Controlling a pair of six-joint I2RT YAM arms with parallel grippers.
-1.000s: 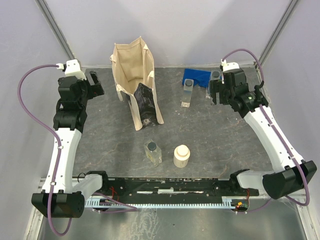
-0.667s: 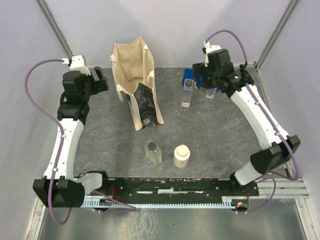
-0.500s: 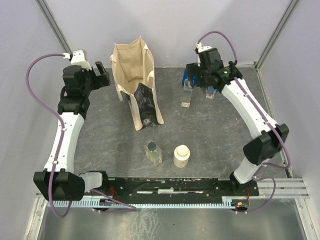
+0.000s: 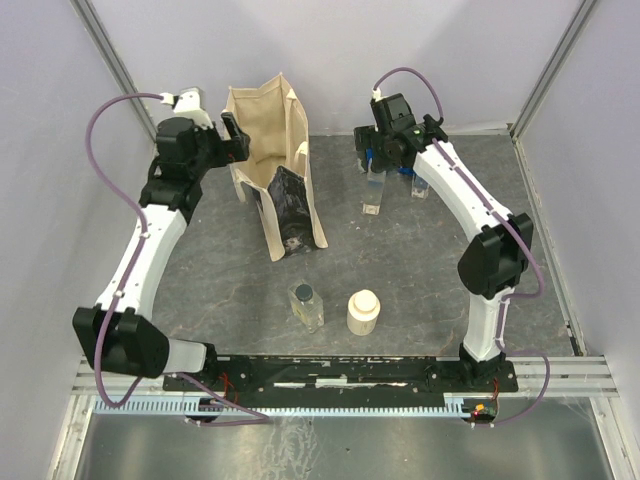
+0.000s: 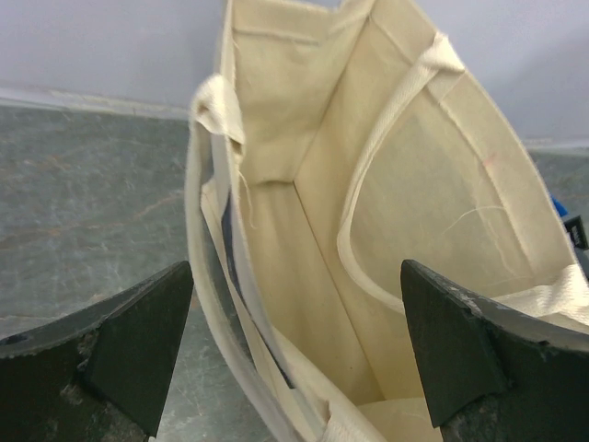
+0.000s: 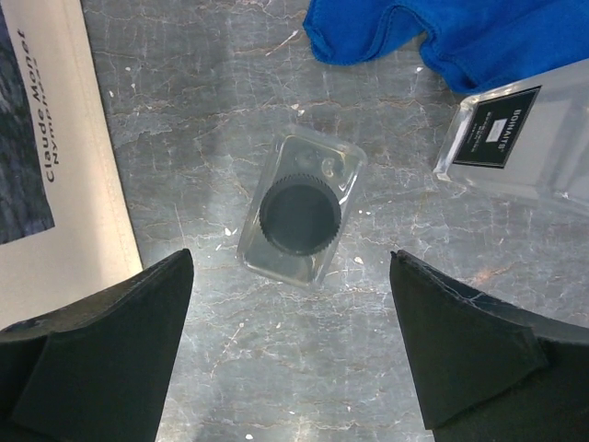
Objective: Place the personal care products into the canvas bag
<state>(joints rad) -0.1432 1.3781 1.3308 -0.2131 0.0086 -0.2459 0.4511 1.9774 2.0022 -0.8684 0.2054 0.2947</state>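
The beige canvas bag (image 4: 262,150) stands open at the back left, black patch (image 4: 290,205) facing front. My left gripper (image 4: 236,138) is open at the bag's left rim; in the left wrist view (image 5: 294,359) the bag's near wall (image 5: 276,276) lies between its fingers. My right gripper (image 4: 372,156) is open and empty above a clear dark-capped bottle (image 4: 374,190) (image 6: 301,216), which sits ahead of the fingertips (image 6: 110,341). A second clear bottle (image 4: 420,185) (image 6: 525,147) stands beside it. Another clear bottle (image 4: 306,303) and the cream bottle (image 4: 362,312) stand near the front.
A blue cloth (image 6: 442,32) lies behind the two far bottles, mostly hidden under the right arm in the top view. The bag's printed face (image 6: 41,166) is just left of the right gripper. Grey walls close the back and sides.
My left gripper has moved right and forward up to the bag's rim. My right arm has swung left from the far right side to above the bottle by the blue cloth.
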